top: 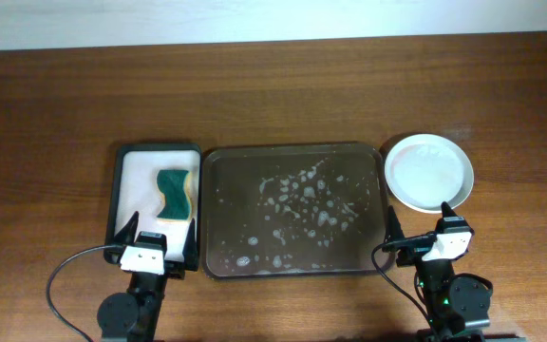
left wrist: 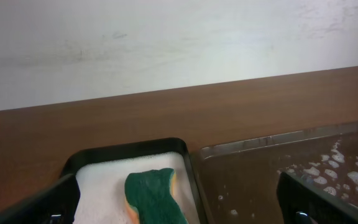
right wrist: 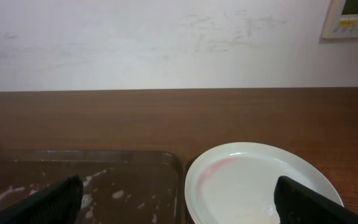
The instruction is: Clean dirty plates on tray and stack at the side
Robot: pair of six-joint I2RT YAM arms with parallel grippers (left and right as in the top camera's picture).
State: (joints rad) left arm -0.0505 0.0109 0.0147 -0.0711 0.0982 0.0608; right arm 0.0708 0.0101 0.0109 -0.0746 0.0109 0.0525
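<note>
1. The large dark brown rectangular tray (top: 224, 214) was seen flecked with white suds.
2. The round white plate (right wrist: 260, 183) was marked by a faint pink smear.
3. The wavy sponge (top: 174, 193) was coloured green over yellow.

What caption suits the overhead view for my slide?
Soapy tray between sponge tray and white plate; left gripper and right gripper open.

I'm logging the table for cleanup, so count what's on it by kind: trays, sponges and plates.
Trays: 2, the large dark tray and the small black tray
Sponges: 1, the green sponge
Plates: 1 white plate in view; cannot tell if others lie under it
Total: 4
</note>
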